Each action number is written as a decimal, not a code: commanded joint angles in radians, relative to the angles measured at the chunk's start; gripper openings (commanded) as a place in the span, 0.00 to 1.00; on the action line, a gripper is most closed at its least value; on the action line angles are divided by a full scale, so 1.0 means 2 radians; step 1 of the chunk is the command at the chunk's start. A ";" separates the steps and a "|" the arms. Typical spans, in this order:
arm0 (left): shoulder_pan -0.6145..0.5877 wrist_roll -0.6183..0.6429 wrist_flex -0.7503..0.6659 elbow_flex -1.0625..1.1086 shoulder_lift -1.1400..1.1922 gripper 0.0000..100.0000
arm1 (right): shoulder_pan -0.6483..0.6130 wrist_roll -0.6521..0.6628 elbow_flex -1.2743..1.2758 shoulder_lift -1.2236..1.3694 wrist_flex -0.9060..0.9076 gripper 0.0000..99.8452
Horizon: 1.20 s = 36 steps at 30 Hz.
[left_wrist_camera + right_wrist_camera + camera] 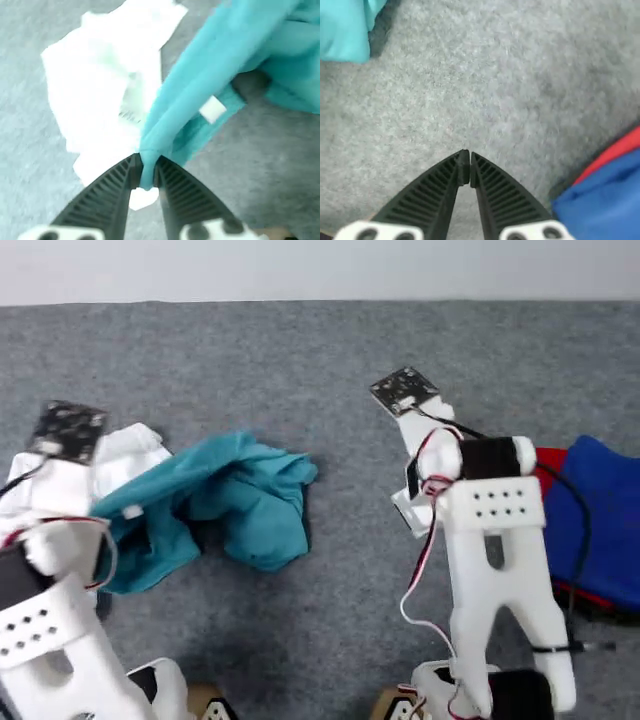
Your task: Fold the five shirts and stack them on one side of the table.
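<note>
With the left gripper pinching an edge of the crumpled teal shirt, left of centre in the high view, and the right gripper closed, empty, over bare table, spreading it flat likely needs a second grasp.

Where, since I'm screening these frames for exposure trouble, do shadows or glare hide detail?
High view: soft, even light; the teal shirt throws a narrow dark shadow on the grey table along its edge. Left wrist view: the white shirt is blown out, its folds barely readable. Right wrist view: no glare; a dim shadow edges the blue shirt.
</note>
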 commanded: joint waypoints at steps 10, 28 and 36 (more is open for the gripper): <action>-0.163 -0.025 -0.007 -0.018 -0.008 0.00 | -0.105 0.008 -0.145 0.135 -0.072 0.01; -0.234 -0.025 -0.013 -0.015 -0.008 0.00 | -0.255 -0.043 -0.486 0.403 -0.060 0.13; -0.234 -0.025 -0.013 0.008 -0.012 0.00 | -0.261 -0.127 -0.620 0.537 -0.069 0.13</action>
